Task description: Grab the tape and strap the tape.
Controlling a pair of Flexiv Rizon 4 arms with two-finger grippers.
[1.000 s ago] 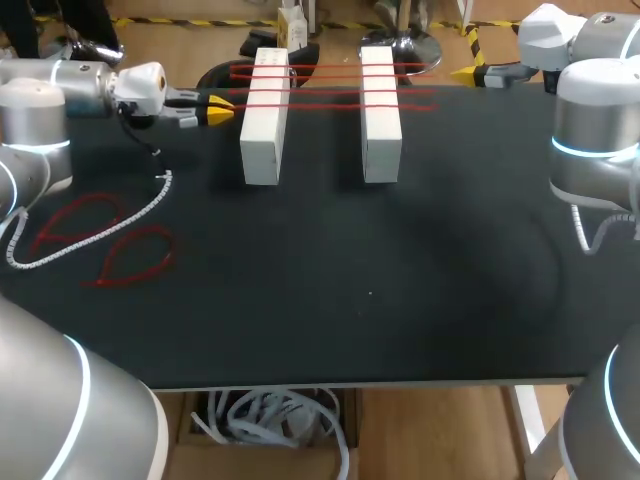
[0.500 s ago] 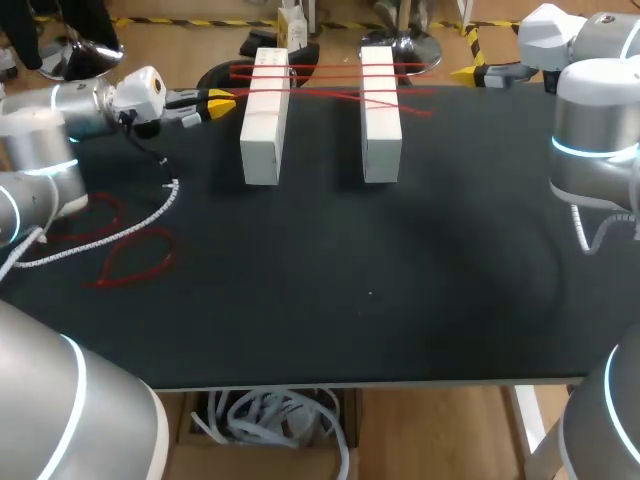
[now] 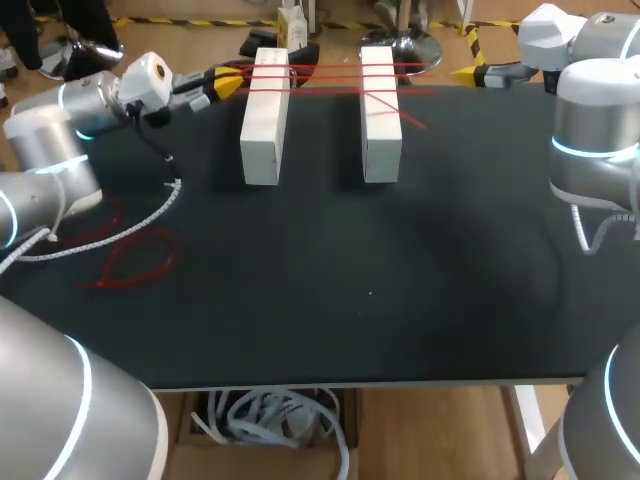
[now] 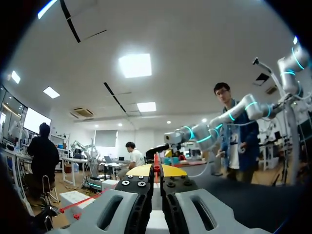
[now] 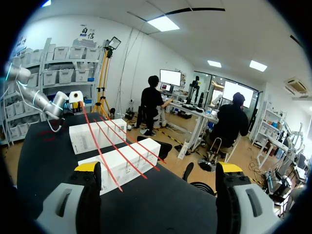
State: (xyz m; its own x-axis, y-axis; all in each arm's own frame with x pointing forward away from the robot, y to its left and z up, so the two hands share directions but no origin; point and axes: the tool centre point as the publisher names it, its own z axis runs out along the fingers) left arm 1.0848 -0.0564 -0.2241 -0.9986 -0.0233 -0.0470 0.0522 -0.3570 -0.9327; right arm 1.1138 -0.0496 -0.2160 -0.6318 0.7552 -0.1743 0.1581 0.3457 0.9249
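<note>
The left gripper (image 3: pixel 228 82) is clenched on one end of a thin red tape strand (image 3: pixel 400 112), its yellow tips (image 4: pixel 146 169) pinched against it. From the gripper the strand runs ahead across two long white rectangular blocks (image 3: pixel 263 115), and its far end slants off the second block. The right gripper (image 5: pixel 158 168) is released, its fingers spread wide, with the blocks ahead of it.

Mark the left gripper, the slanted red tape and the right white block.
left gripper (image 3: pixel 228 84): head view, midway between its yellow tips.
slanted red tape (image 3: pixel 382 104): head view, where it crosses that block.
right white block (image 3: pixel 381 148): head view, bare near end.
</note>
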